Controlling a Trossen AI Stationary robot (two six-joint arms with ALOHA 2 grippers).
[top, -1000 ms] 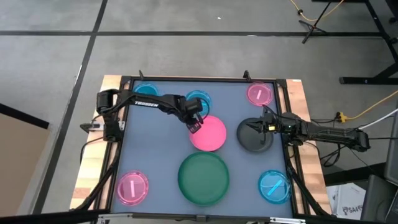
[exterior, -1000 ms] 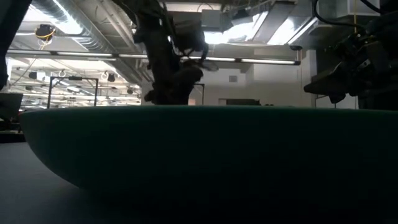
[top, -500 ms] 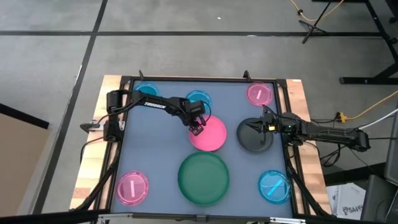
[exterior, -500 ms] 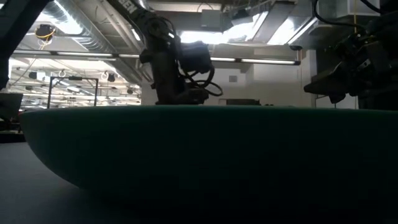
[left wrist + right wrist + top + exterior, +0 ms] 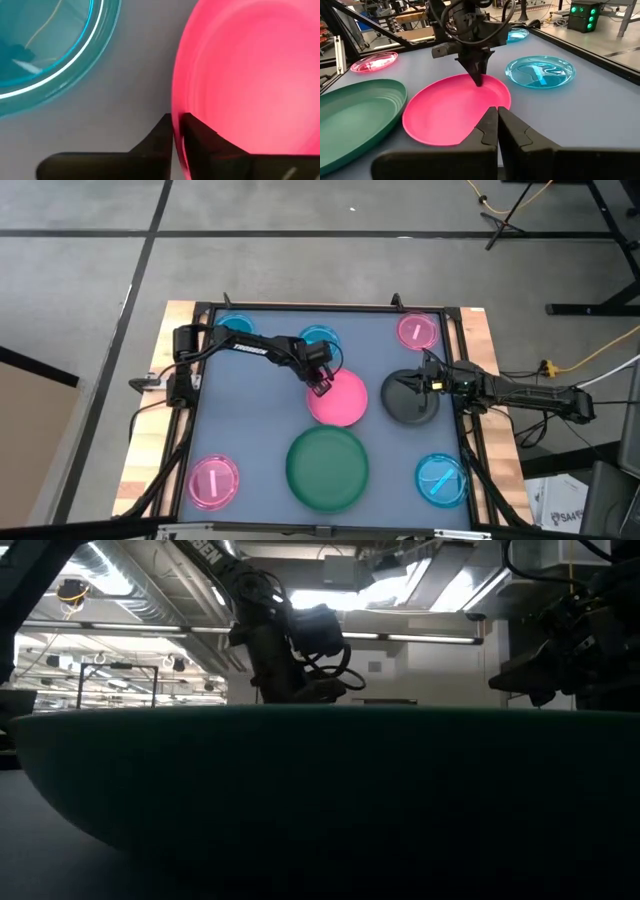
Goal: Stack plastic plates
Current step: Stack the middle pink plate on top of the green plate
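Two arms in the high view: left gripper [image 5: 322,387] at the pink plate [image 5: 337,397] rim mid-table, right gripper [image 5: 409,384] over the grey plate [image 5: 408,402]. Green plate [image 5: 327,468] is nearer the front. Left wrist view: fingers [image 5: 162,134] clamped on the pink rim (blue plate [image 5: 47,45] beside). Right wrist view: fingers [image 5: 490,125] together.

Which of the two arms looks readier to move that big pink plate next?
Left. Its claw is already pinched on the pink plate's rim, while the right claw sits over the dark grey plate.

Dark cabled arms [image 5: 255,347], white lettering
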